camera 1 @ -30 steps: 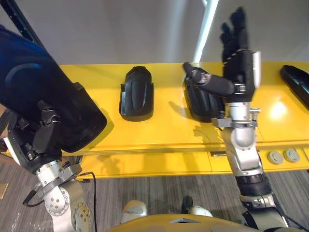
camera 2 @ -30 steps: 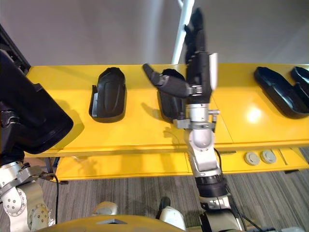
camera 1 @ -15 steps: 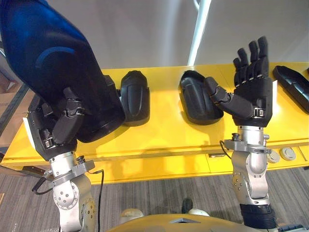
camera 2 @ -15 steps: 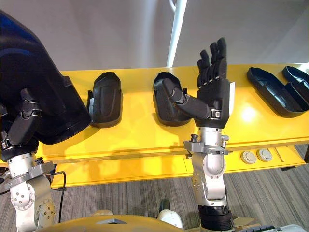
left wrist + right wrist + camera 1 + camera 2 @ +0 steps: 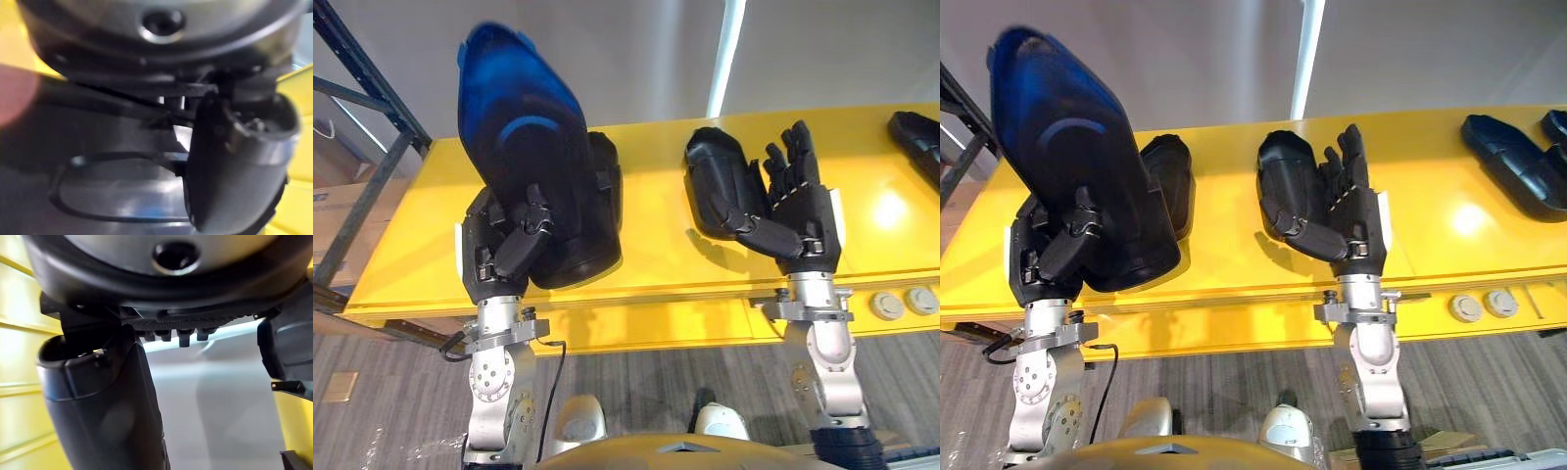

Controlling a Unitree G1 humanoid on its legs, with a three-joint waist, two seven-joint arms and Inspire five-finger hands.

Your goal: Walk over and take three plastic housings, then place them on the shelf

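The left hand (image 5: pixel 504 250) is clenched round the lower rim of one plastic housing (image 5: pixel 524 147), raised at left of frame. The right hand (image 5: pixel 793 215), released with fingers spread, stands before a second housing (image 5: pixel 715 181) lying on the yellow surface (image 5: pixel 656 264), centre. The shell is probably light, stiff and slick; grip its rim.

Bright, even overhead indoor light, a white glare spot on the glossy yellow table (image 5: pixel 862 186), soft dark shadow beside the lying housing (image 5: pixel 715 186), blue sheen across the raised housing (image 5: pixel 524 137), glowing white strip (image 5: pixel 729 49) against the grey wall (image 5: pixel 822 49), both wrist views showing bright yellow around the dark hand.
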